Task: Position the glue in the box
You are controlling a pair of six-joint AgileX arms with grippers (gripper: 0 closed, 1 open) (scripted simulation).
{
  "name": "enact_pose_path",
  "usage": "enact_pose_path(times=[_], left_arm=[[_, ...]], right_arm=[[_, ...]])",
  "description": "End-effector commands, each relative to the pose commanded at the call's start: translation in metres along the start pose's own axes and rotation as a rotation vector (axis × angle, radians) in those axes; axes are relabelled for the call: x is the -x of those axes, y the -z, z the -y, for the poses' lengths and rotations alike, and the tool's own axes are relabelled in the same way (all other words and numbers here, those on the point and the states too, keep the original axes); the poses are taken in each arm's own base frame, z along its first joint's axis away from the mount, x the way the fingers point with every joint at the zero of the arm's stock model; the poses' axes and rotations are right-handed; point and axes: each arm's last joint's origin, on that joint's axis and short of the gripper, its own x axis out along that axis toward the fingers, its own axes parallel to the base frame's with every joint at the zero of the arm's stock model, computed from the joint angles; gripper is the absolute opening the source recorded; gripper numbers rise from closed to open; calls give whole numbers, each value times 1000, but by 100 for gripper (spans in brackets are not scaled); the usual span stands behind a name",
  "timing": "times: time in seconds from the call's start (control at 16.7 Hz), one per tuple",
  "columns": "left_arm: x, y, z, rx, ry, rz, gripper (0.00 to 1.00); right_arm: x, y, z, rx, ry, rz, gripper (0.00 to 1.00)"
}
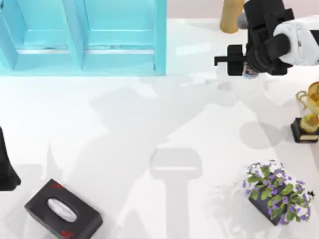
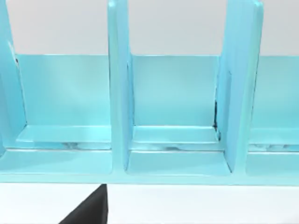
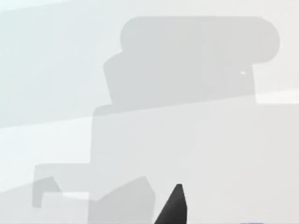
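We note a glossy white table (image 1: 149, 124) bearing a turquoise compartmented box (image 1: 82, 37), black tissue box (image 1: 62, 209), potted purple-flowered plant (image 1: 274, 191), gold trophy (image 1: 308, 113) and tan wooden cylinder (image 1: 230, 17).

I see a glossy turquoise box (image 1: 119, 55), smooth white surface (image 1: 149, 129), shiny gold trophy (image 1: 310, 112), and matt black tissue box (image 1: 40, 206).

tissue box (image 1: 63, 210) front left | flower pot (image 1: 275, 195) front right | trophy (image 1: 308, 114) right edge
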Motion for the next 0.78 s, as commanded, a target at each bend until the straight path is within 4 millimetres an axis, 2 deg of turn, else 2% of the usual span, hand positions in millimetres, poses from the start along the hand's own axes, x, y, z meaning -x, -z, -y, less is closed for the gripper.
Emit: enact_pose_path(times=[0.3, 0.6, 0.72, 0.78], left_arm=[[0, 0, 0, 0, 0, 0, 100], [0, 0, 0, 0, 0, 0, 100], [0, 0, 0, 0, 0, 0, 100], [0, 0, 0, 0, 0, 0, 100]], right_arm=[[34, -22, 2, 1, 1, -5, 0], [34, -23, 3, 1, 1, -8, 0], [39, -23, 18, 5, -5, -15, 0], [44, -24, 34, 6, -9, -19, 0]])
